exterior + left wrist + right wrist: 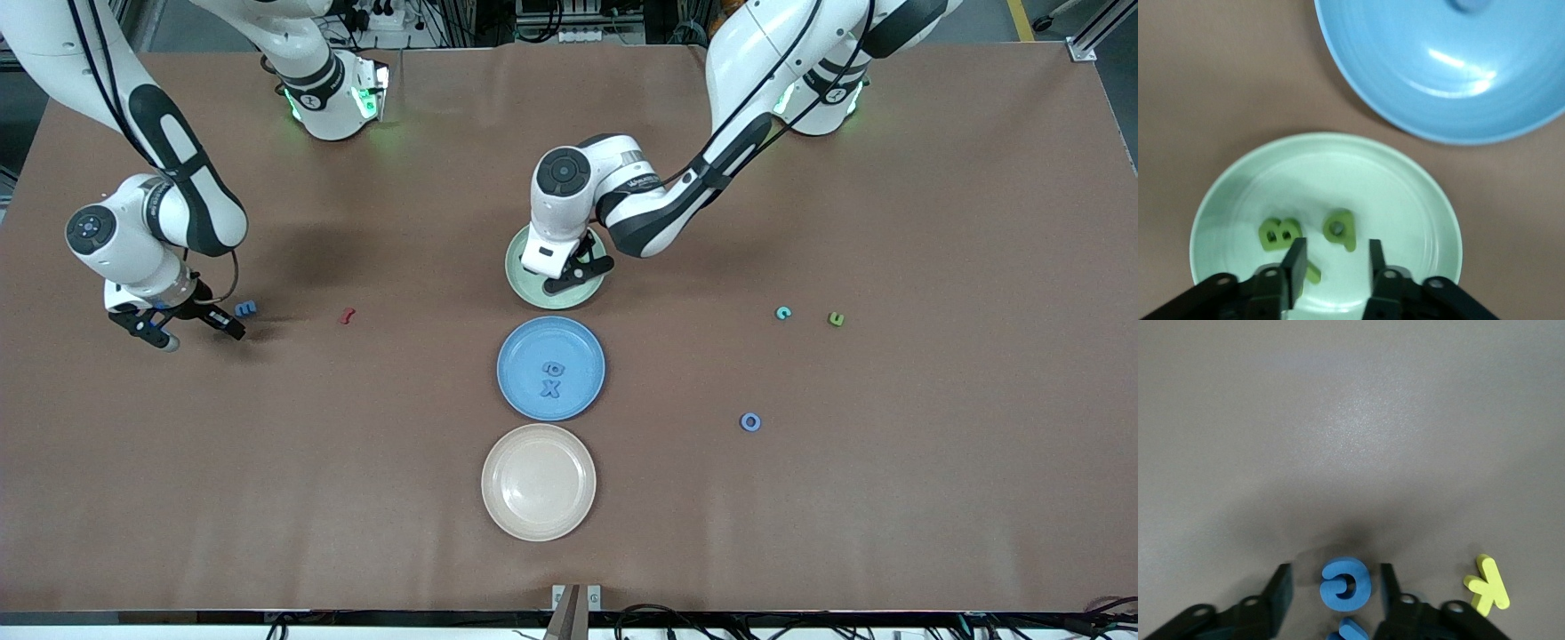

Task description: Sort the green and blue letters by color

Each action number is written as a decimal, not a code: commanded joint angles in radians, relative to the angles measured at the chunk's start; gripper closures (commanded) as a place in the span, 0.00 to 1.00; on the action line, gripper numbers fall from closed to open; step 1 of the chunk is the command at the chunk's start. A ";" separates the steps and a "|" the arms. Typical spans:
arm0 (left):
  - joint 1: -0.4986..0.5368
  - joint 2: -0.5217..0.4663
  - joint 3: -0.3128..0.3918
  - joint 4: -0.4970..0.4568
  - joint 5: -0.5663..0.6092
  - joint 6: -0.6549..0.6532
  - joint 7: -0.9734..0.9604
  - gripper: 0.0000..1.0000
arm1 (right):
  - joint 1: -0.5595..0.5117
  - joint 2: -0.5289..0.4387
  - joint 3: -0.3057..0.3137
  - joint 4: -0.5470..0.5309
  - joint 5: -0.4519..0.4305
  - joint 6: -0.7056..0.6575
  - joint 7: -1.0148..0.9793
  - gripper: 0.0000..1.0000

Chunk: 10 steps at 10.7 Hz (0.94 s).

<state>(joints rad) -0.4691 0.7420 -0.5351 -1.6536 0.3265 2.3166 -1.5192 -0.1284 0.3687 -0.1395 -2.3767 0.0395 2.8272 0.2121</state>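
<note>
From the front, my left hand (578, 271) hangs over the green plate (524, 286); two blue letters (552, 379) lie in the blue plate (511, 382). Left wrist: fingers spread, empty, above green letters (1338, 230). Right wrist: my right hand (1333, 592) open around a blue letter (1345, 584) on the table (1351, 420).

L gripper (576, 267) blocks green plate (524, 284) (blue plate (551, 368) open).

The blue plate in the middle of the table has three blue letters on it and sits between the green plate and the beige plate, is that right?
Not quite. The front view shows two blue letters on the blue plate, an a and an X, not three. It does sit between the green plate and the beige plate.
</note>
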 commanded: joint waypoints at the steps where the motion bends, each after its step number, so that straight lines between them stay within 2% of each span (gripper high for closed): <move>1: 0.085 -0.036 0.004 0.029 -0.012 -0.014 0.030 0.00 | -0.045 0.025 0.037 -0.007 -0.007 0.063 -0.008 0.73; 3: 0.220 -0.093 -0.014 0.031 -0.015 -0.116 0.243 0.00 | -0.048 0.027 0.049 -0.004 -0.007 0.063 -0.008 0.95; 4: 0.281 -0.110 -0.023 0.025 -0.015 -0.150 0.354 0.00 | -0.048 0.024 0.055 0.001 -0.007 0.054 -0.008 1.00; 6: 0.415 -0.188 -0.028 -0.023 -0.017 -0.248 0.704 0.00 | -0.040 -0.029 0.089 0.033 -0.007 -0.036 0.004 1.00; 7: 0.503 -0.232 -0.049 -0.078 -0.018 -0.252 0.822 0.00 | -0.039 -0.057 0.115 0.062 -0.004 -0.116 0.013 1.00; 10: 0.801 -0.276 -0.184 -0.222 -0.011 -0.234 1.113 0.00 | 0.065 -0.083 0.129 0.161 0.002 -0.244 0.151 1.00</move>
<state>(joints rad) 0.1373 0.5339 -0.6198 -1.7264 0.3259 2.0577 -0.5923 -0.1326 0.3225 -0.0209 -2.2703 0.0397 2.6624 0.2469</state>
